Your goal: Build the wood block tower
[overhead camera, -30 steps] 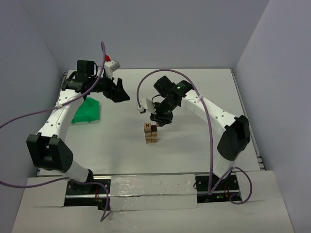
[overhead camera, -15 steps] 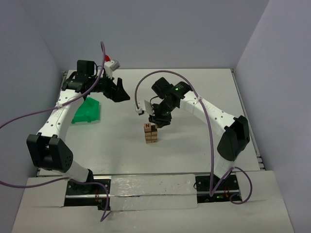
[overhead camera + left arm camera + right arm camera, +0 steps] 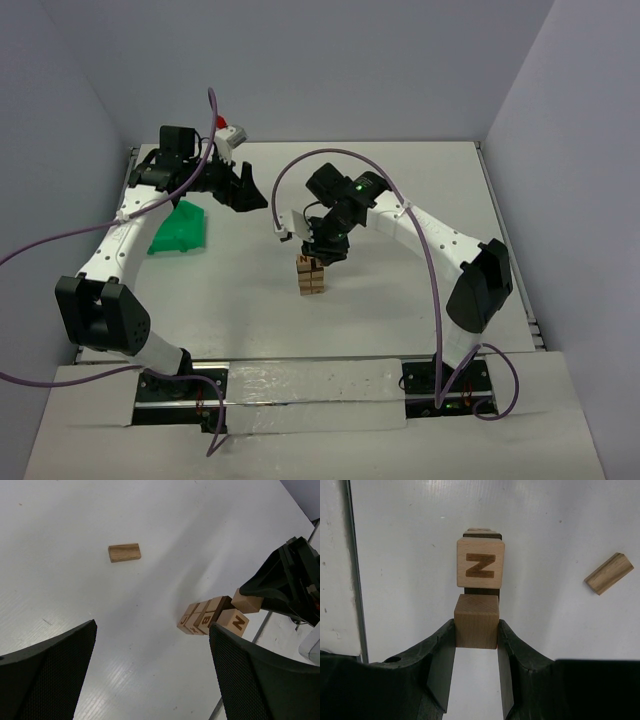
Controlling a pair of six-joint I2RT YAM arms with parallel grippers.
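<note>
Mid-table, the right gripper [image 3: 322,248] is clamped on 1 plain cube [image 3: 476,621]. Its jaws are narrowed to the cube's width, with the pads flat on 2 opposite sides.

Versus 1 second ago, the right wrist has slid left toward the tower [image 3: 311,279]. The gripper was off the tower's far-right corner then; now it hangs over the top and hides part of the top layer in the top view. The tower has not moved and is in the same spot near table centre.

In the right wrist view, the plain cube sits just beside the lettered cube [image 3: 480,562] on the tower's top. Edges are near or touching, cannot tell which. The left wrist view shows the plain cube [image 3: 246,601] right next to that top cube, with a few layers of lettered blocks below.

1 loose block [image 3: 124,553] lies flat on the table [image 3: 430,170], well apart from the tower.

The left gripper [image 3: 243,190] is unchanged: raised at far left, jaws spread wide, holding nothing, near the green bin [image 3: 180,228].
</note>
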